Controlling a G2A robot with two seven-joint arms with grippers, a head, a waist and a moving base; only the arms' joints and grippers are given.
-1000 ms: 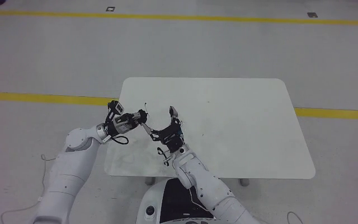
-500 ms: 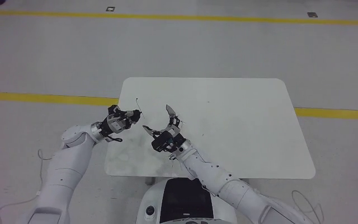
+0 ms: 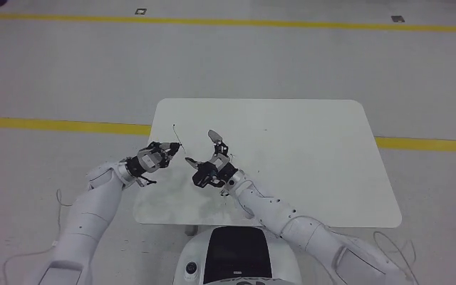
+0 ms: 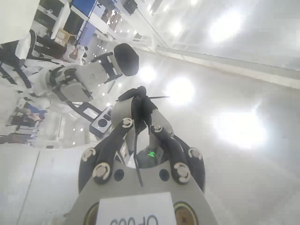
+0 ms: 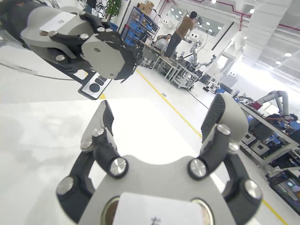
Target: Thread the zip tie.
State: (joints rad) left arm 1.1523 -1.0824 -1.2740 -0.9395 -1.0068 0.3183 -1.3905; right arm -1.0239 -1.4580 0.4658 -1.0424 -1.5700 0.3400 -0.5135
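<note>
Over the table [image 3: 320, 157], left jaws clamp the zip tie [image 4: 136, 151]; right jaws wide.

Zip tie [image 4: 136, 155] midsection within left pincer [image 4: 140, 95]

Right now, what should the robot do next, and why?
Probably bring the open, empty right gripper to the free end of the tie; the left gripper, shut on it, holds it above the table close by.
</note>
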